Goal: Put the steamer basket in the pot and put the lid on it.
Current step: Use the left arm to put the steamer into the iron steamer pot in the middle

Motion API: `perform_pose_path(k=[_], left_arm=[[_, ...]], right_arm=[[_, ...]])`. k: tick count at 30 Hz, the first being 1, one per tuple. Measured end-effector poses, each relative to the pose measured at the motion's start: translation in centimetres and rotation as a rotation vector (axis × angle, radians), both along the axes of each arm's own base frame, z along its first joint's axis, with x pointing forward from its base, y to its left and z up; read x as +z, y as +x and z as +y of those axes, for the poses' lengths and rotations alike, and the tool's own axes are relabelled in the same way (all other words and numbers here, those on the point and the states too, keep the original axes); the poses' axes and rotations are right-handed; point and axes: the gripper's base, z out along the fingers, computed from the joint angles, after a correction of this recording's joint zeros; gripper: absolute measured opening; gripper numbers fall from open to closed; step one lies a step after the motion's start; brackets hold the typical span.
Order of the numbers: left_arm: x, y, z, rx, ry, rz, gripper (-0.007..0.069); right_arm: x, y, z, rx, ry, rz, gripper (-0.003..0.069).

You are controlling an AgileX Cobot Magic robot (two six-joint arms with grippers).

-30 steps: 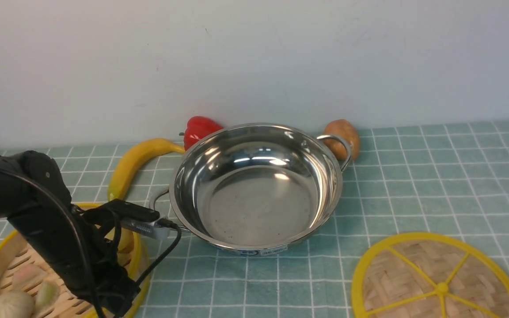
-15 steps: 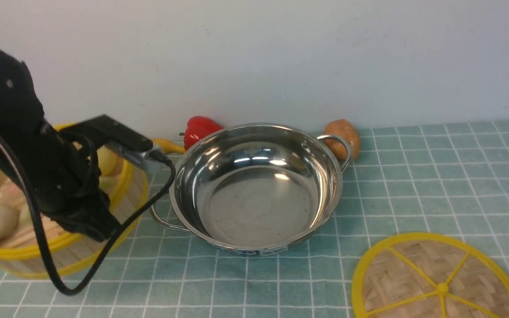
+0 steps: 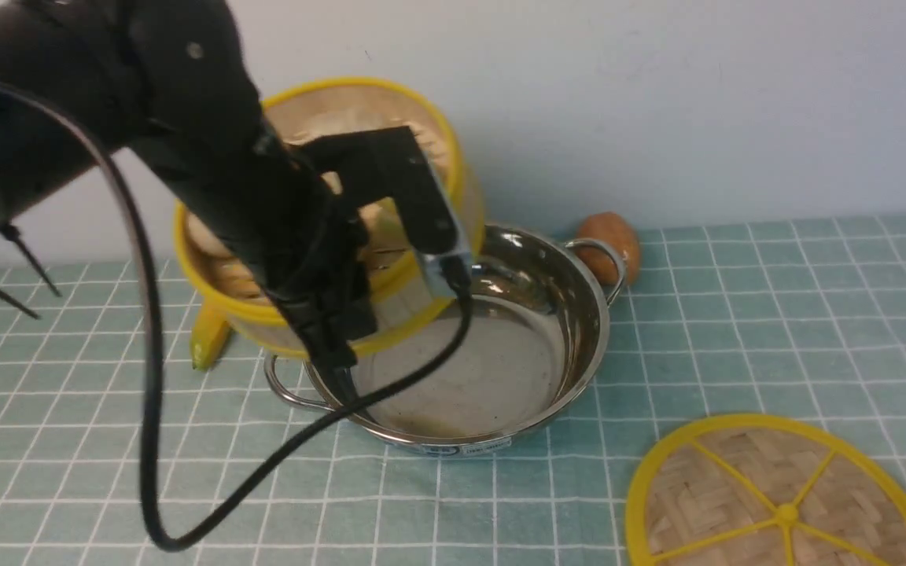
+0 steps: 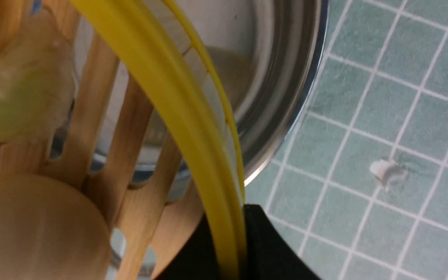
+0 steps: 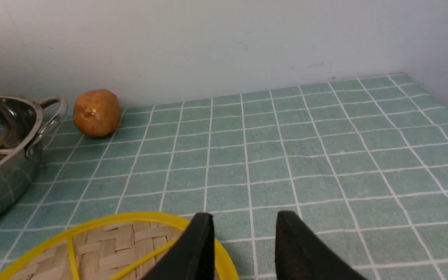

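My left gripper [image 4: 233, 233] is shut on the yellow rim of the steamer basket [image 4: 161, 89]. In the front view the steamer basket [image 3: 390, 102] hangs tilted in the air over the left side of the steel pot [image 3: 516, 354], with my left arm in front of it. Pale buns [image 4: 25, 229] lie on its slatted floor. Through the slats I see the pot [image 4: 286, 77] below. The lid [image 3: 775, 503] lies flat on the cloth at the front right. My right gripper [image 5: 245, 217] stands part open well above the table, holding nothing.
A brown potato [image 3: 610, 236] sits by the wall behind the pot's right handle. A yellow banana [image 3: 205, 342] pokes out left of the pot, under the basket. A wall runs close behind. A black cable [image 3: 146, 393] loops down from the left arm.
The left arm has lifted the basket off the cloth at the front left and carried it up and to the right, over the pot. The lid and pot have not moved.
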Motion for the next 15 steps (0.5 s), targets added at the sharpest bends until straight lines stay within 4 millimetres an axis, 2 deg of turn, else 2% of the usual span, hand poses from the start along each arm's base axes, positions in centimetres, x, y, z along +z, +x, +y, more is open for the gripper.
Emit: perform_pose_path(k=[4,6,11,15], left_arm=[[-2.1,1.1,-3.2,-0.137,-0.001,-0.058,0.0029],[-2.7,1.4,-3.6,-0.149,0.001,-0.057,0.0029],[-6.5,2.7,-4.3,-0.150,0.047,0.020,0.0029],[-8.2,3.3,-4.6,-0.149,0.060,0.044,0.0029]], right_arm=[[0.0,0.0,0.0,0.000,0.000,0.000,0.0243],[0.0,0.0,0.0,0.000,0.000,0.000,0.0243],[0.0,0.0,0.0,0.000,0.000,0.000,0.0243],[0.0,0.0,0.0,0.000,0.000,0.000,0.0243]])
